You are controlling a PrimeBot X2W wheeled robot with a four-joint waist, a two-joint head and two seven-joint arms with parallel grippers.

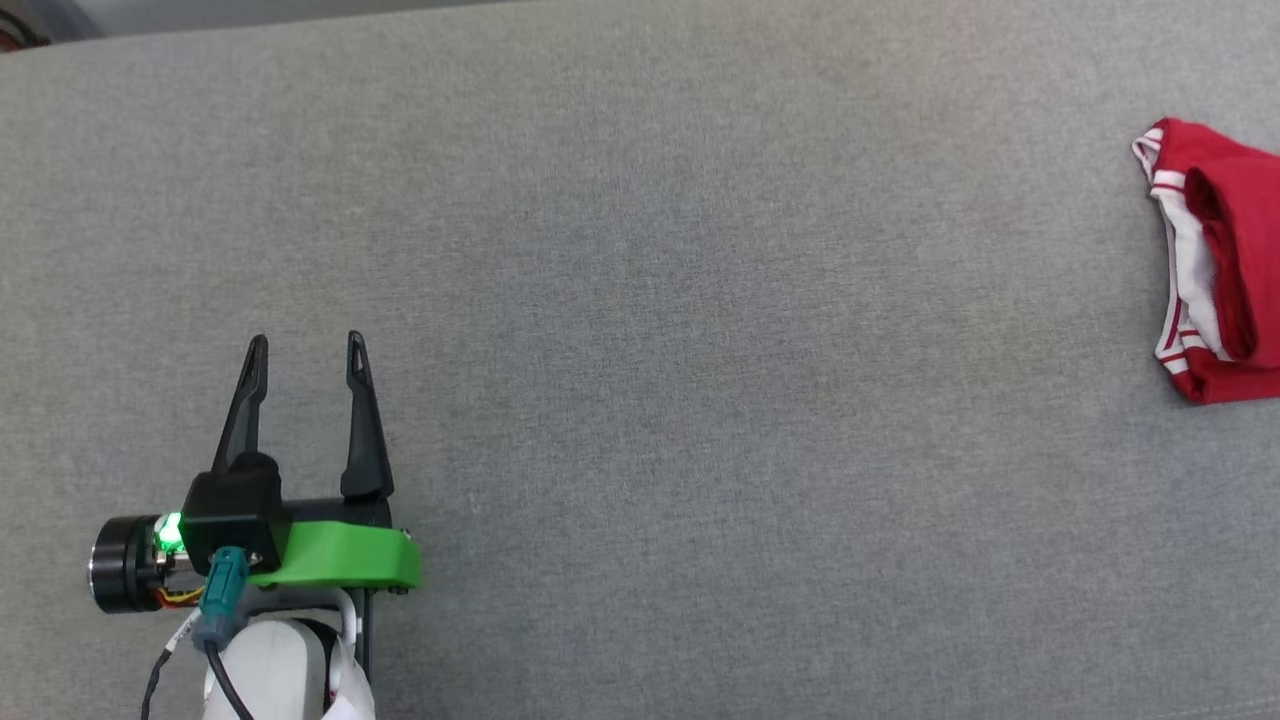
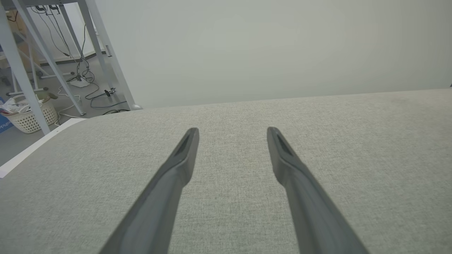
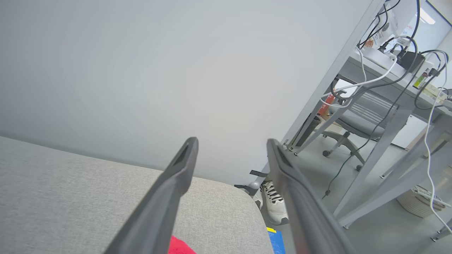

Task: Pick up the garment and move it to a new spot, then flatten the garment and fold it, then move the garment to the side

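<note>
The garment (image 1: pixel 1225 260) lies folded into a compact red bundle at the far right of the grey surface (image 1: pixel 640 300). Its white sleeve and striped trim show along the bundle's left side, and part of it runs out of the head view. I judge the fold made and the bundle set aside, so the step I have in hand is a clean let-go.

My right end effector (image 3: pixel 231 140) is released, fingers spread with nothing between them. It points out past the rounded corner of the surface, and a scrap of red shows at the bottom of its wrist view, just beside the left finger. I cannot tell from that whether the finger touches the cloth.

So I want to lift straight up and away before swinging anywhere, with the fingers spread so no layer gets pinched or dragged. A sideways sweep could catch the top layer and spring the fold apart. A shoe (image 3: pixel 273 201) stands on the floor by that corner, so I would keep the arm over the surface as it retreats.

My left end effector (image 1: pixel 306 340) is released too and empty. It sits at the lower left, well apart from the garment, and need not move.
</note>
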